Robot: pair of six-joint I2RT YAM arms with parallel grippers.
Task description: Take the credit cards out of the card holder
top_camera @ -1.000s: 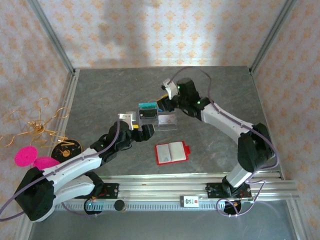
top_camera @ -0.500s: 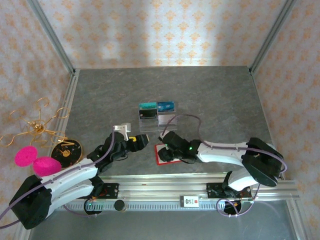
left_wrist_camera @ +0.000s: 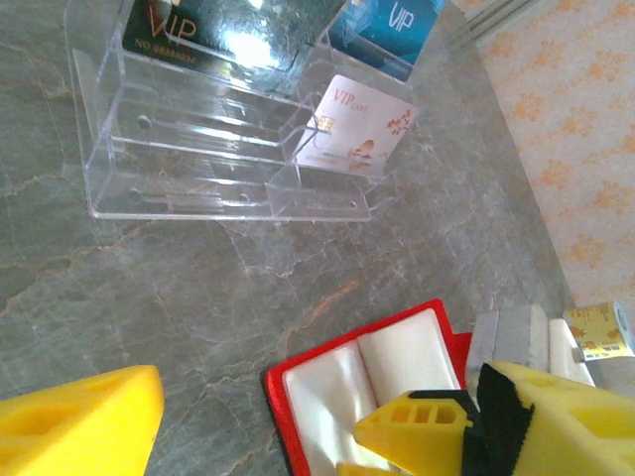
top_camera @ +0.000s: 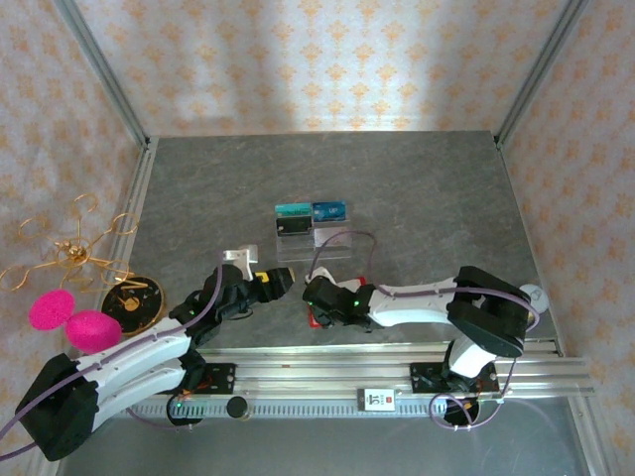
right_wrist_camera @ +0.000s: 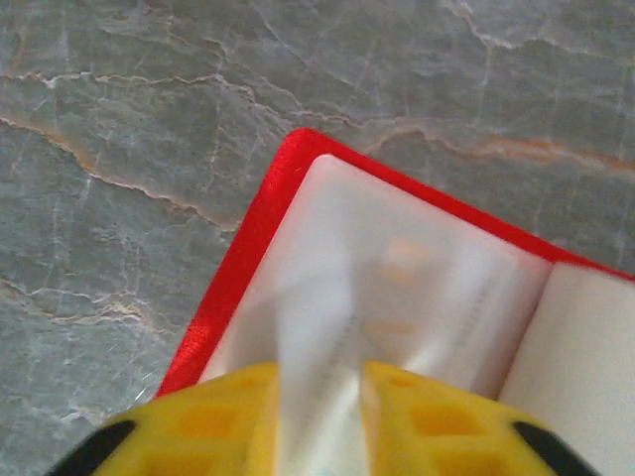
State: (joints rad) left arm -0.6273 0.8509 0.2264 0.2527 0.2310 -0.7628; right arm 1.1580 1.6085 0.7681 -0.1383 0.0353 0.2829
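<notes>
Right wrist view: right gripper (right_wrist_camera: 319, 397), fingers almost shut, grip unclear, on the left page of the card holder (right_wrist_camera: 427, 288); left gripper (left_wrist_camera: 248, 426), wide open and empty, out of this view.

Red card holder (left_wrist_camera: 397, 367) lies open; credit cards (left_wrist_camera: 357, 134) stand beyond it.

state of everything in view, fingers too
card holder: open flat on the table, pale pockets up
clear tray: on the table, cards standing in it
blue card: out of the holder, in the tray
pale card: out of the holder, in the tray
black card: in the tray
teal card: in the tray
left gripper: fingers open, holding nothing
right gripper: fingers nearly together over a holder pocket, grip unclear
</notes>
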